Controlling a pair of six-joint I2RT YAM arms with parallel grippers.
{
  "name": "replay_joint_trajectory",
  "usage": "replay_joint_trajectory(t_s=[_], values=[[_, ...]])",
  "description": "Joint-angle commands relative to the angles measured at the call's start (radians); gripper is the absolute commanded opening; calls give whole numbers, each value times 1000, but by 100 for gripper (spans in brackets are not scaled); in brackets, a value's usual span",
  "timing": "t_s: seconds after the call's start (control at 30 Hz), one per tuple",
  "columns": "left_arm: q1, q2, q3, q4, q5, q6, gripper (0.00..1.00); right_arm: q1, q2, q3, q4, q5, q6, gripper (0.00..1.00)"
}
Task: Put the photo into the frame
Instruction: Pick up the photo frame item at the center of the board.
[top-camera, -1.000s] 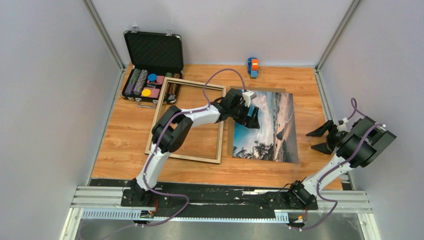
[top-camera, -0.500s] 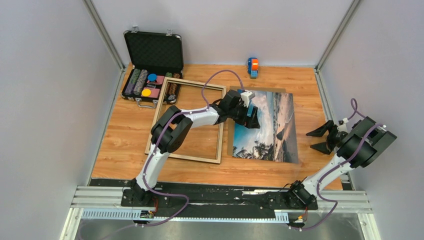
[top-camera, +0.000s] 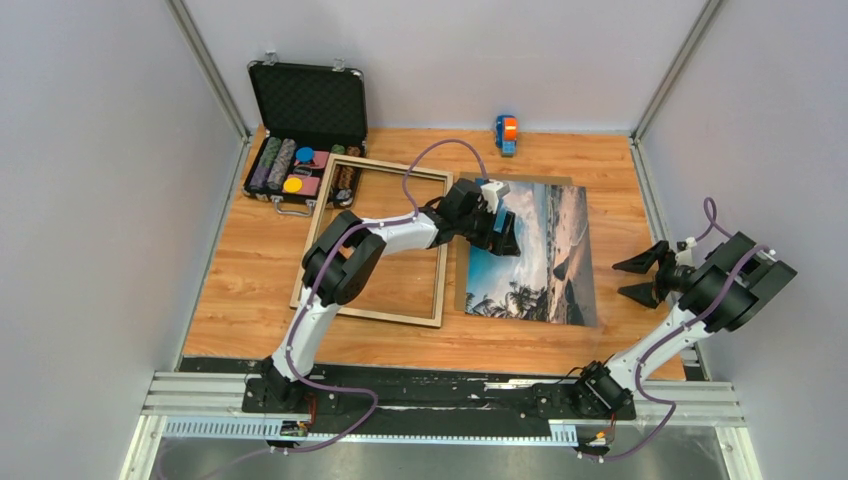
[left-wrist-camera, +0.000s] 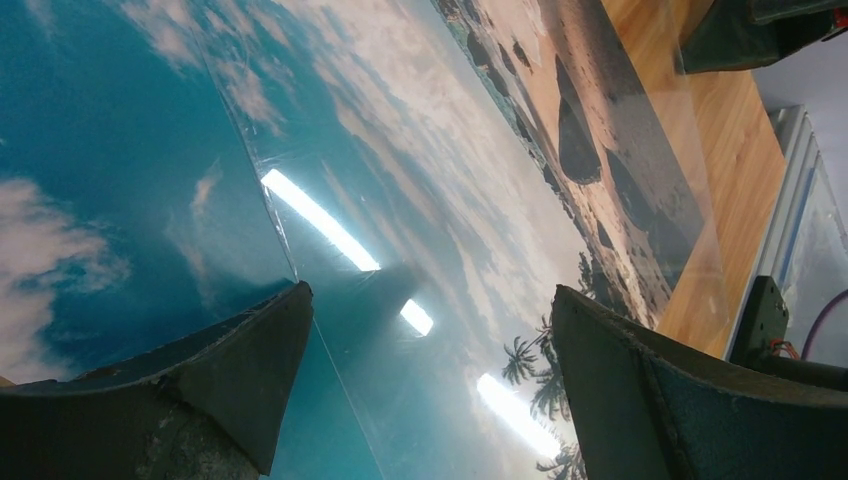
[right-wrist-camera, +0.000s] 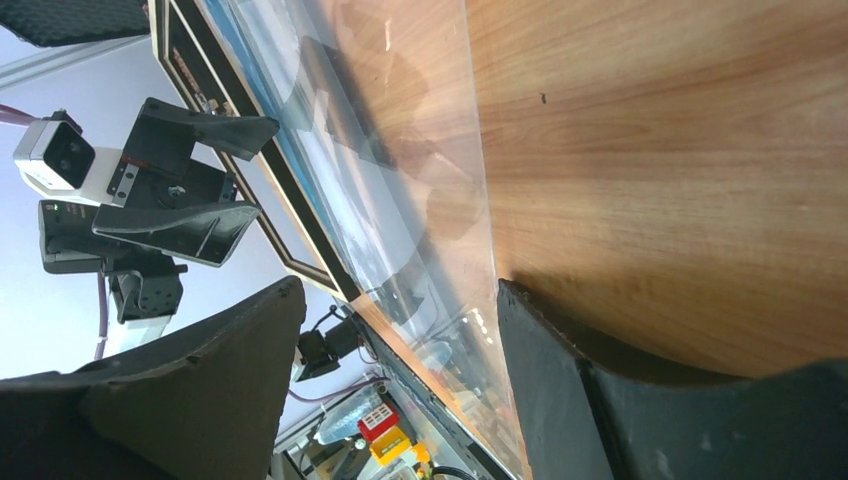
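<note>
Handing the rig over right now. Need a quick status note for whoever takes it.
Left gripper: open, empty, low over the far-left part of the photo.
Right gripper: open, empty, just off the photo's right edge.
Photo: flat on the table, right of the frame; a clear sheet appears to lie over it.
Frame: far-left corner resting on the chip case, empty, bare table showing through.
Done: nothing placed.
To do: grasp the photo and move it into the frame.

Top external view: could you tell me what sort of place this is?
Probably a robot test cell: a wooden table walled by grey panels, left arm and right arm bolted to a rail at its near edge, and props like the chip case and photo.
</note>
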Motion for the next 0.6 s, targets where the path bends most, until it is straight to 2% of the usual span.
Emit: replay_joint_trajectory(t_s=[0.0, 0.2, 0.57], values=[[-26, 98, -19, -151, 47, -32, 100, -72, 158, 41, 141, -63, -69, 74], [-25, 108, -26, -138, 83, -36, 100, -60, 154, 51, 123, -105, -93, 74], [-26, 112, -72, -50, 181, -70, 98, -60, 140, 89, 107, -275, -120, 72]])
